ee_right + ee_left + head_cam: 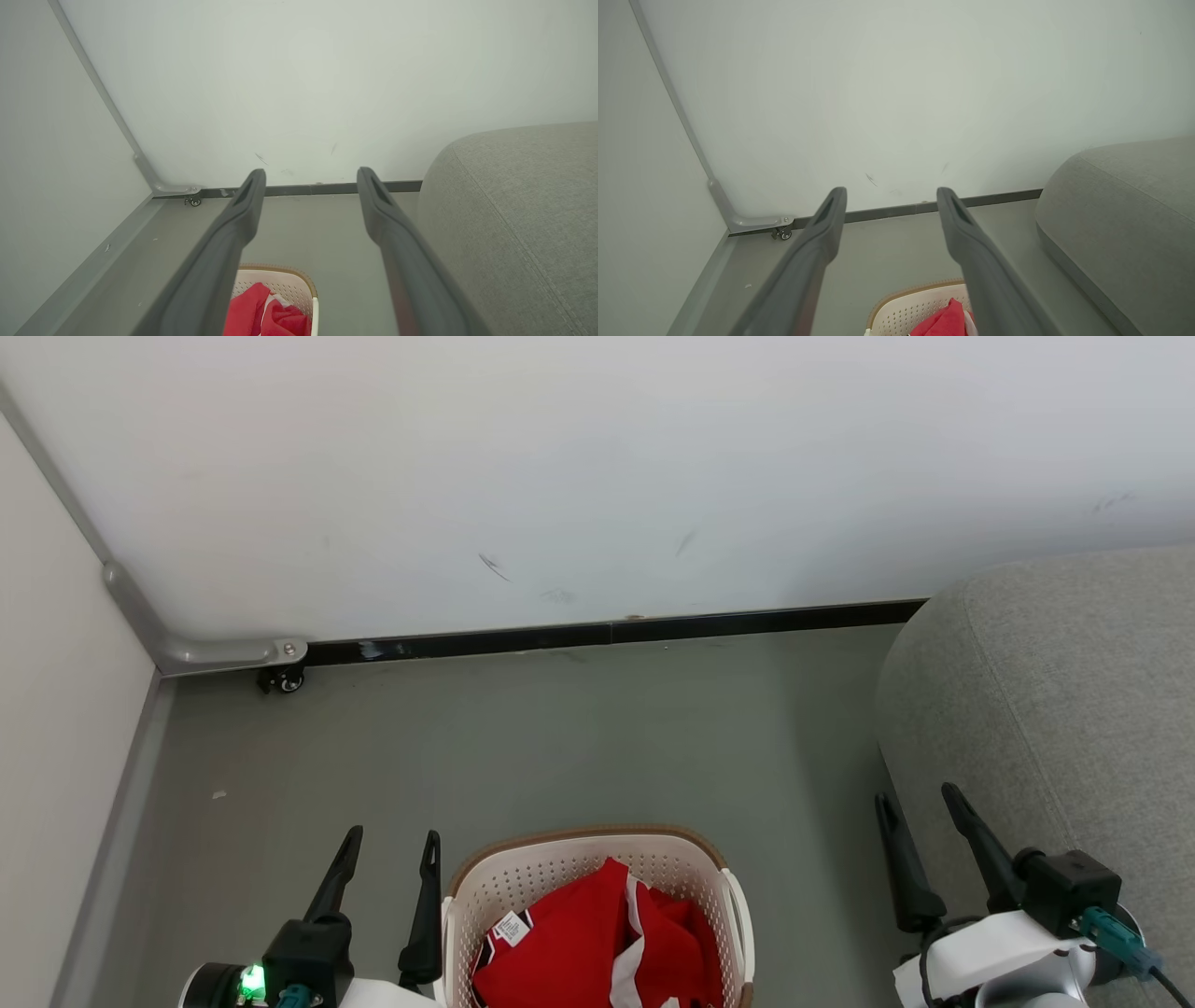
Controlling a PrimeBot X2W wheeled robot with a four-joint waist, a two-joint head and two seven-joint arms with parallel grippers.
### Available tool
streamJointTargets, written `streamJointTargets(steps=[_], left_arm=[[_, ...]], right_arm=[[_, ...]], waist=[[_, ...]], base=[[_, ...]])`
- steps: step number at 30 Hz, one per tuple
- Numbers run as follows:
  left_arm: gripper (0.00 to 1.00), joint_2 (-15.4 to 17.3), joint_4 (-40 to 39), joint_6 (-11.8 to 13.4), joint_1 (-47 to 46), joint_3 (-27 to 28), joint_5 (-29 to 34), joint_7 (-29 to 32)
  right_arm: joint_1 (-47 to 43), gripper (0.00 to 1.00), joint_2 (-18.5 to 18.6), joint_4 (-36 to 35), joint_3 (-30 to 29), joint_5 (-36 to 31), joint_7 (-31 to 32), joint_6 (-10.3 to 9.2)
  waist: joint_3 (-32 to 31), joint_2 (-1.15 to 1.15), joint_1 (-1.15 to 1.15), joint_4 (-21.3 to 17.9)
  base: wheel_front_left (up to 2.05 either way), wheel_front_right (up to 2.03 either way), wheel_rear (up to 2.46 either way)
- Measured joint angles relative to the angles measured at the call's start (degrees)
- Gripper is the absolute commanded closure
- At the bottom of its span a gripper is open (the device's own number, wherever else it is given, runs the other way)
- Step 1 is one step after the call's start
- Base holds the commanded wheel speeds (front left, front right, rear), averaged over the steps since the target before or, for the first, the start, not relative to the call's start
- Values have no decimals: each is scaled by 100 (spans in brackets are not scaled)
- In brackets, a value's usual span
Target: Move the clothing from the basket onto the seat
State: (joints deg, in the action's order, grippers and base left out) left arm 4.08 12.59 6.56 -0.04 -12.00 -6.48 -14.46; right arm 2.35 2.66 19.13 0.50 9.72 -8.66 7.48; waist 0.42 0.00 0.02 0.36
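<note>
Red clothing with white trim and a small white tag lies bunched in the cream basket with a brown rim, on the floor at the bottom centre of the head view. My left gripper stands open just left of the basket, holding nothing. Right of the basket, my right gripper is open too, beside the grey seat. In the left wrist view the open left gripper frames the basket and clothing. In the right wrist view I see the basket, the clothing and the seat.
A white wall with a dark baseboard closes the far side. A white panel with a grey metal frame and a small caster bounds the left. Grey floor stretches between basket and wall.
</note>
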Motion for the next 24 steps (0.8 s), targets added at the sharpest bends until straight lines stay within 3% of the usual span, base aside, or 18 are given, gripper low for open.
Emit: streamJointTargets(steps=[18, 24], left_arm=[[0, 68, 87, -31, -65, 16, 14, 0], [0, 138, 279, -111, -180, -73, 118, 0]], right_arm=[[4, 0, -1, -86, 130, 44, -99, 0], [19, 0, -8, -187, -107, -25, -118, 0]], waist=[[178, 0, 0, -39], [307, 0, 0, -79]], base=[[0, 0, 0], [0, 0, 0]])
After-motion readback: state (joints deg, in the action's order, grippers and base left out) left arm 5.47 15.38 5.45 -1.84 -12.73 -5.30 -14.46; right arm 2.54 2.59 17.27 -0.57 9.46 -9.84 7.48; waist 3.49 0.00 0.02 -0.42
